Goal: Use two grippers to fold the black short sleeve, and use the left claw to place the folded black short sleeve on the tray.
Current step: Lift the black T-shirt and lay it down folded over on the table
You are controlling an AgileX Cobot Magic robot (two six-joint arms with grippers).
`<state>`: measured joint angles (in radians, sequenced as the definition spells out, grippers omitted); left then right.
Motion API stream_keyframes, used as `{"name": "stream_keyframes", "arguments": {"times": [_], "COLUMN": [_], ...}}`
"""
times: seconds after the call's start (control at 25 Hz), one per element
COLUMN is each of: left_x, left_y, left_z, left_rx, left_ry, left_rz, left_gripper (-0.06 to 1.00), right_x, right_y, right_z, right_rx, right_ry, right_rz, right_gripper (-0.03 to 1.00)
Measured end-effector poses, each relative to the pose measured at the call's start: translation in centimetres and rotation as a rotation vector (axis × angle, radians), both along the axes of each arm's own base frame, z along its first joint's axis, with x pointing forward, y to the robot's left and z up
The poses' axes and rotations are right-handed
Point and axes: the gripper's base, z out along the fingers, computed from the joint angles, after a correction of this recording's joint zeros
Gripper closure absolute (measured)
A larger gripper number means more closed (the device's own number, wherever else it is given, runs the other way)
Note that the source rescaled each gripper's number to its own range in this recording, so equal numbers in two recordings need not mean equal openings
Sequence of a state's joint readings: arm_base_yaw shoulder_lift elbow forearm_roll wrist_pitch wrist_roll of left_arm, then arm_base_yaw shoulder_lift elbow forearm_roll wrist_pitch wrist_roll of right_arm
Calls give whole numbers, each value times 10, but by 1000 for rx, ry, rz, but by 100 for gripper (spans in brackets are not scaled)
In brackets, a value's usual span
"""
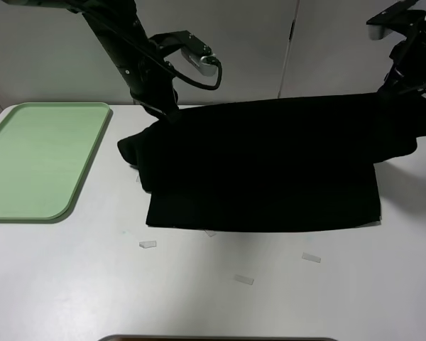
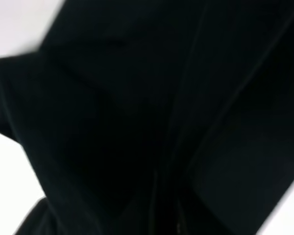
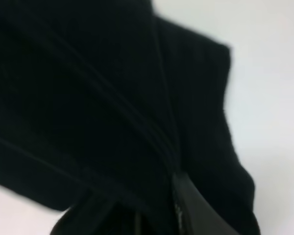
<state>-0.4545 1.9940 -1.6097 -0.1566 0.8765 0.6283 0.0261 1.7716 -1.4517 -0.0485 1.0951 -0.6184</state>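
**Floppy black shirt, pinched at both far corners**

Closest to the camera is just bare table with a few small tape scraps, all lying flat, so I doubt they'd snag anything.

Next comes the shirt. Its near hem lies straight on the table, and the far edge is pulled taut between the two arms, with a sleeve bunched at each end. The left claw and right claw are both clenched on that far edge, though the tips get lost in the black cloth.

It looks light and limp, so I'd expect it to sag wherever it isn't pinched. Grab corners or a doubled edge, never the middle.

The tray sits left, near the sleeve but apart, with nothing in it. There's plenty of room in front. On the right the cloth runs almost out of shot.
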Motion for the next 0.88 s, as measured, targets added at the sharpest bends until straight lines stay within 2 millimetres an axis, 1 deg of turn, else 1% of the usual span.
{"name": "stream_keyframes", "arguments": {"times": [0.24,0.48,0.52,0.56,0.6,0.64,0.68,0.72,0.76,0.8,0.84,0.88], "left_x": [-9,-11,-11,-11,-12,-12,-12,-12,-12,-12,-12,-12], "left_y": [3,3,3,3,4,4,5,5,5,5,5,5], "left_z": [-2,-2,-2,-2,-2,-2,-3,-3,-3,-3,-3,-3], "left_rx": [30,30,29,31,36,41,44,47,48,49,49,49], "left_ry": [118,147,149,152,155,158,160,161,161,161,161,161], "left_rz": [58,83,84,84,84,82,82,83,87,89,91,91], "left_gripper": [94,94,92,87,80,69,53,35,19,11,4,1], "right_x": [-9,-11,-11,-11,-11,-11,-11,-11,-11,-11,-11,-11], "right_y": [6,7,7,7,6,5,5,3,1,0,-1,-2], "right_z": [-2,-2,-2,-2,-2,-2,-2,-2,-2,-2,-2,-2], "right_rx": [66,78,78,78,76,71,71,62,49,37,27,17], "right_ry": [97,121,121,121,121,121,121,120,118,116,114,112], "right_rz": [-18,-20,-22,-24,-37,-57,-57,-84,-109,-130,-151,-164], "right_gripper": [97,97,97,93,83,69,69,42,23,14,8,3]}}
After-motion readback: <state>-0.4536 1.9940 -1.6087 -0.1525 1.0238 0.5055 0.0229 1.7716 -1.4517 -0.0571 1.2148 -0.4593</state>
